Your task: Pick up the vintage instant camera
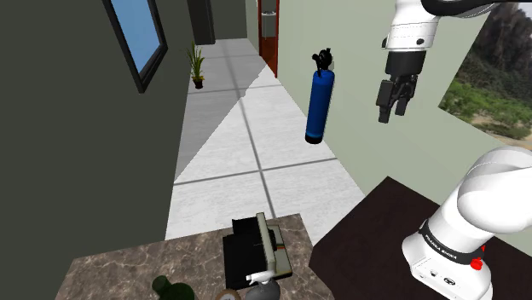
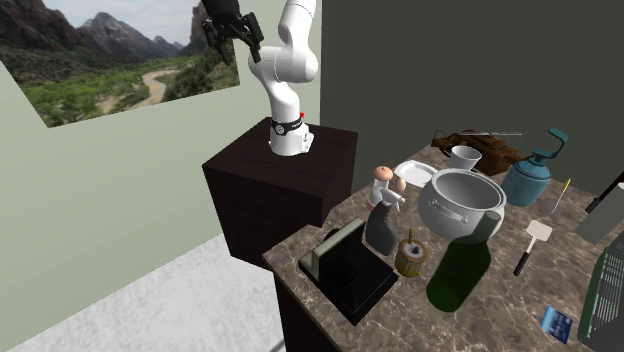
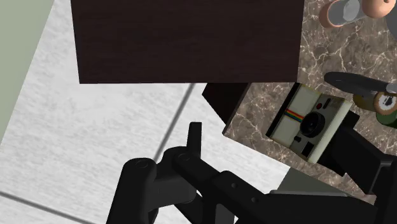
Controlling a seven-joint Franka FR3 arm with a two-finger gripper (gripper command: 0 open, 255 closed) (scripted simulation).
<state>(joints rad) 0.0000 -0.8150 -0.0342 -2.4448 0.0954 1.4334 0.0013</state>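
White arm, rounded glossy segments, dark bands at joints; black lettered ring and small red button near base; all-black two-finger claw under white wrist.

Arm raised high, elbow bent; end effector pts down, fingers apart, empty.

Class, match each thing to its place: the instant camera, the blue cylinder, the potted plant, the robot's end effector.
1 cream-and-black instant camera with rainbow stripe
2 blue cylinder with black valve
3 green potted plant
4 black two-finger end effector

a up in the air, empty
b on the marble-patterned counter
c upright beside the pale green wall
d far along the tiled floor

Pairs: 1-b; 2-c; 3-d; 4-a
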